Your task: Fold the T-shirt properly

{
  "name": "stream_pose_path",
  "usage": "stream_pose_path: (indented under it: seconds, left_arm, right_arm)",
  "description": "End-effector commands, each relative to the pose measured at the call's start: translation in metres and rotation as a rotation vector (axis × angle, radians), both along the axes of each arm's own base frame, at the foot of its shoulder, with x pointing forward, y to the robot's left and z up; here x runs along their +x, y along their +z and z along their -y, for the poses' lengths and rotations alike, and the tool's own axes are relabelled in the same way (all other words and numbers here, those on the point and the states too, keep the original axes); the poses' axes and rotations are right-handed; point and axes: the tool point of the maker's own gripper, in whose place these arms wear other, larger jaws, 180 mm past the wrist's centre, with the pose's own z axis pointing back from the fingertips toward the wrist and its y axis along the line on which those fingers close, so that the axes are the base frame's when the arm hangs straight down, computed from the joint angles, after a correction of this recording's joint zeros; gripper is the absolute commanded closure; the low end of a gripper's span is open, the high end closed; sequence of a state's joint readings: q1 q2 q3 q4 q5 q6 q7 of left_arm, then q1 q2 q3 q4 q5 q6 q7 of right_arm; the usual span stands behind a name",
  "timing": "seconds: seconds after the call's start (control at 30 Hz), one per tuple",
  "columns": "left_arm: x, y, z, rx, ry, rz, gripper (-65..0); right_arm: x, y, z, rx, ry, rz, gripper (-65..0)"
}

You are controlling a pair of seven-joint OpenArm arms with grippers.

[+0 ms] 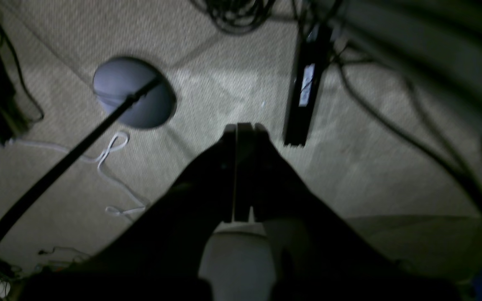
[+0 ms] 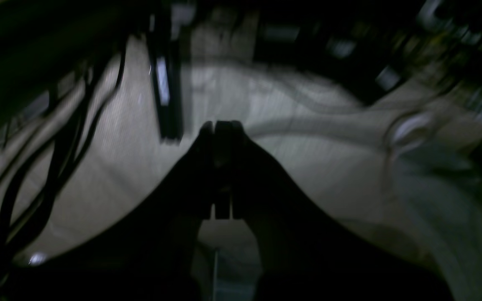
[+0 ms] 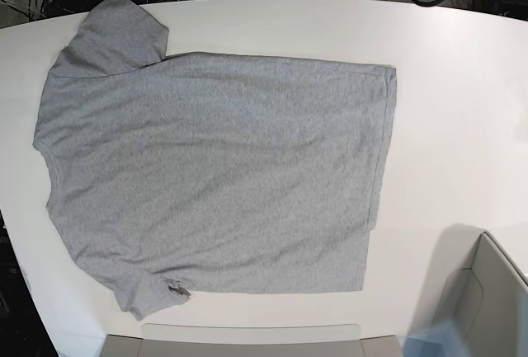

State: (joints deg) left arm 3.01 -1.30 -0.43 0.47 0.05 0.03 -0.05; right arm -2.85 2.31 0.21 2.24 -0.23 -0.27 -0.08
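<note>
Across the left and centre of the base frame, the T-shirt (image 3: 214, 171) lies flat and plain side up on the white worktop (image 3: 454, 85), collar end toward the left edge, hem toward the right, one sleeve at upper left and the other at lower left, its cuff slightly curled. No fold is visible, so I judge the job not yet begun.

Only the ends of my arms show in the base view, at its top edge. Each wrist camera looks down past the worktop at a pale carpeted floor. The left pincer (image 1: 244, 127) is clenched, its dark fingers pressed together on nothing; the right pincer (image 2: 221, 124) is likewise clenched and empty, though that frame is blurred.

Next, as I read it, both arms must come in over the worktop, release their fingers and take one long edge of the shirt, probably near a sleeve and at the hem, to carry it across the body.

Around the shirt: a grey box edge (image 3: 487, 291) sits at lower right of the base frame, well apart from the hem, and a grey strip (image 3: 247, 340) runs along the bottom edge, just below the lower sleeve; either could crowd a low approach. Below the left wrist, a round grey stand base (image 1: 134, 92), a black power strip (image 1: 306, 92) and a white cable (image 1: 111, 159) lie on the floor.
</note>
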Motion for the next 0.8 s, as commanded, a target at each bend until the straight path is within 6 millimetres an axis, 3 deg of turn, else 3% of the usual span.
stream_pose_path:
  seconds: [0.0,0.33,0.53,0.77]
  left_arm:
    - [0.001,0.0,-0.002,0.006,-0.009,0.005,-0.1]
    - [0.001,0.0,-0.014,0.024,-0.012,0.007,-0.1]
    - [0.001,0.0,-0.022,0.037,-0.006,0.007,-0.1]
    - [0.002,0.0,-0.019,0.032,-0.007,0.008,-0.1]
  right_arm:
    - [-0.004,0.0,0.003,-0.006,0.0,-0.01,-0.2]
    - [0.01,0.001,0.01,-0.015,-0.004,0.01,-0.2]
    - [0.006,0.001,0.023,-0.035,-0.005,0.004,-0.2]
    - [0.007,0.001,0.023,-0.035,-0.005,0.01,-0.2]
